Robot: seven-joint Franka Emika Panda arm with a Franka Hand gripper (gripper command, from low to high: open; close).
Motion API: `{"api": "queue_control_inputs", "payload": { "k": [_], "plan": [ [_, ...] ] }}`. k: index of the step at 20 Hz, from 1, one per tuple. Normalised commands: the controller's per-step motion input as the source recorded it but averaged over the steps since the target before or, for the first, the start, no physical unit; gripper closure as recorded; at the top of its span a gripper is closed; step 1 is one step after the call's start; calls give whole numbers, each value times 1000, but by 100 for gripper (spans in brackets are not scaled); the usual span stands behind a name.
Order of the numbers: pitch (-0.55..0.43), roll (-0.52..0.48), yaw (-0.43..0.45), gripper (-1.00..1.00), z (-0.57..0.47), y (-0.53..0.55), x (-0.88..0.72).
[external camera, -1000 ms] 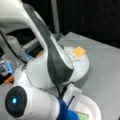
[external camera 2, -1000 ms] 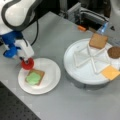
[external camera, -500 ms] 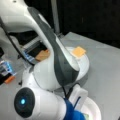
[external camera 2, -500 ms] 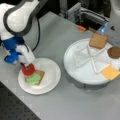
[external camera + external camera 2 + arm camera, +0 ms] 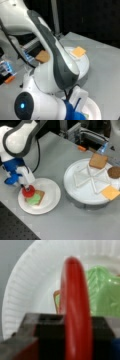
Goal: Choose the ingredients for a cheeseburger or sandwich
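Gripping a red tomato disc (image 5: 28,191) on edge, the hand (image 5: 26,188) hangs over the left part of a white paper plate (image 5: 51,195) that sits on the grey worktop (image 5: 62,225) toward a front view's bottom left. The wrist view shows the tomato disc (image 5: 73,310) standing upright between the dark jaws, which are closed against its two faces, with the ribbed plate (image 5: 27,290) below it.

Under the disc lies the started sandwich: a green lettuce piece (image 5: 33,199) resting on a brown toast square (image 5: 40,194), both flat on the plate. In the wrist view the lettuce (image 5: 102,295) is just behind and to the right of the disc, and a thin strip of toast edge (image 5: 56,293) shows at its left. Whether the disc's lower edge touches the lettuce cannot be told.

Toward a front view's right stands a round white divided tray (image 5: 82,192) on a raised base. Its compartments hold another brown toast square (image 5: 98,160) at the top, a dark brown round patty (image 5: 114,172) at the right edge, and a yellow cheese square (image 5: 110,192) at the lower right; the left and bottom compartments hold nothing visible.

In a front view taken from behind the arm, the white and grey arm (image 5: 57,57) fills most of the picture, with the cheese square (image 5: 78,51) and a toast square (image 5: 43,56) showing past it on the tray.
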Motion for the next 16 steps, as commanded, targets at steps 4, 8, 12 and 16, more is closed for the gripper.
{"api": "queue_control_inputs", "payload": {
  "k": [4,8,12,16],
  "plan": [
    [-97,299,101,100,-84,-104,177],
    [-124,312,83,100,-93,-47,125],
    [-111,258,63,100,-71,-51,58],
    [-88,198,102,100,-79,-132,-1]
  ]
}}
